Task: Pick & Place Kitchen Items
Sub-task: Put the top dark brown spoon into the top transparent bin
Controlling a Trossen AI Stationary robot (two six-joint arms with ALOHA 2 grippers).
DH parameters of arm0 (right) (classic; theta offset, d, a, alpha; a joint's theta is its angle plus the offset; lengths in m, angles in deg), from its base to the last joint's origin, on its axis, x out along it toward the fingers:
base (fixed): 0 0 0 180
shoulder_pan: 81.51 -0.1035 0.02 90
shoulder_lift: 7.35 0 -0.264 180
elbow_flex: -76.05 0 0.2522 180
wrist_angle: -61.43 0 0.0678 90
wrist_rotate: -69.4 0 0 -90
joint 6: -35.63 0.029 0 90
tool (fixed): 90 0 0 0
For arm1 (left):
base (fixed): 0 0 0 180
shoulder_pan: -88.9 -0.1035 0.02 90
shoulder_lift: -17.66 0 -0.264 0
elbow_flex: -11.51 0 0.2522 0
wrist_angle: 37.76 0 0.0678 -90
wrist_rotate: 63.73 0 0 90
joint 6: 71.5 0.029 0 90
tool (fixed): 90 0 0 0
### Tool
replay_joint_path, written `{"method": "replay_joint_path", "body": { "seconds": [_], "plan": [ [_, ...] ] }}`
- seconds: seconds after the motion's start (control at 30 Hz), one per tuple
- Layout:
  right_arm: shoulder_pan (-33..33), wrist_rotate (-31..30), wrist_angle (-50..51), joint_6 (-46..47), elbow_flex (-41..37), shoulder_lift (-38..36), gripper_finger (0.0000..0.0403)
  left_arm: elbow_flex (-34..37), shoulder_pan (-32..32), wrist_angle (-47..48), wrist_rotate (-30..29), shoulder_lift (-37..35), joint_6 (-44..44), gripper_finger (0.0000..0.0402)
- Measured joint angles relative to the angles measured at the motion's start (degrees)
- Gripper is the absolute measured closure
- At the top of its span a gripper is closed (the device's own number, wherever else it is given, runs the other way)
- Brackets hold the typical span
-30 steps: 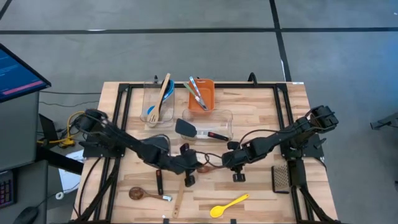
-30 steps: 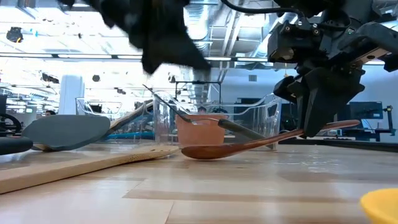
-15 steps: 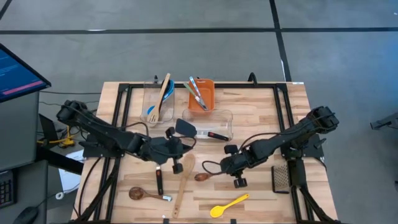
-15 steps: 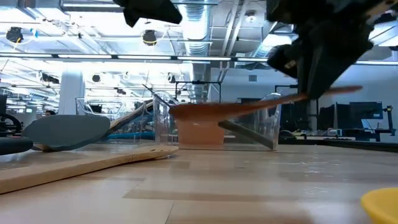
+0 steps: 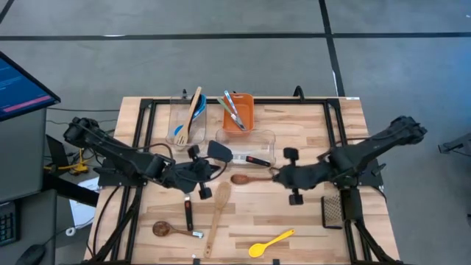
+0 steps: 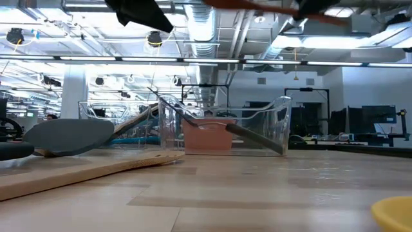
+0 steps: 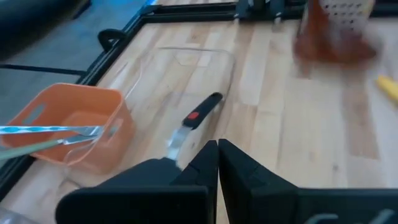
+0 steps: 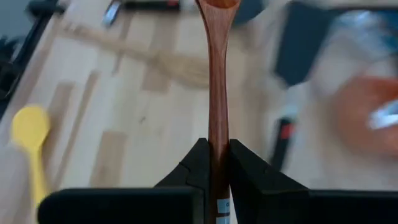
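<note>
While clamped between the fingers of the right gripper (image 8: 213, 163), dark wooden spoon (image 5: 249, 178) carried clear of the table (image 5: 309, 121), handle pinched near its end, bowl pointing toward the left arm. Positioned just in front of the clear tub (image 5: 265, 141) at table centre. In the low view, visible only as a reddish-brown streak along the upper edge, well above the tabletop.

Left gripper (image 7: 217, 149) with fingers pressed together, holding nothing, hovering near the black turner (image 5: 219, 152), whose blade leans at the near left corner of that tub. Inside the tub, the turner's black handle with a red mark (image 7: 198, 117), sloping down.

At the back of the table, orange bin (image 5: 238, 112) holding two utensils, one with a light blue handle and one with a green handle; type not discernible. Beside it to the left, second clear tub (image 5: 184, 121) containing a blue spoon (image 5: 179, 132) and a wooden utensil (image 5: 195, 107) leaning upright.

On the front half of the table: long light wooden spatula (image 5: 217, 217) lying lengthwise, dark-handled utensil (image 5: 188, 215) just left of it, brown wooden spoon (image 5: 168, 230) near the front left, yellow spoon (image 5: 271, 243) near the front edge. At the right edge, perforated metal grater (image 5: 333, 210) beneath the right arm.
</note>
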Motion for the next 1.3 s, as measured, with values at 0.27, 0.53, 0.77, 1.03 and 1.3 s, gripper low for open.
{"method": "replay_joint_path", "body": {
  "seconds": [0.27,0.53,0.77,1.03,1.3],
  "plan": [
    [-4.3,-13.7,-3.5,0.1,-6.8,-6.0,0.0375,6.5,-2.0,-0.9,-3.4,-0.9,-1.7,0.0400],
    [-4.8,-20.2,-20.2,-2.0,-18.8,-9.5,0.0375,19.0,-4.1,-21.8,-3.1,-2.8,-4.4,0.0400],
    [-1.1,-24.6,-39.9,-8.4,-26.4,-10.6,0.0375,24.6,-6.5,-39.2,-3.0,-2.9,-1.8,0.0400],
    [5.9,-32.7,-60.2,-19.5,-29.6,-6.1,0.0375,24.7,-11.2,-55.6,-2.0,-2.9,7.7,0.0400],
    [11.8,-32.7,-77.2,-28.7,-29.6,4.3,0.0375,24.7,-21.5,-65.9,21.3,-2.9,8.9,0.0400]
  ]
}}
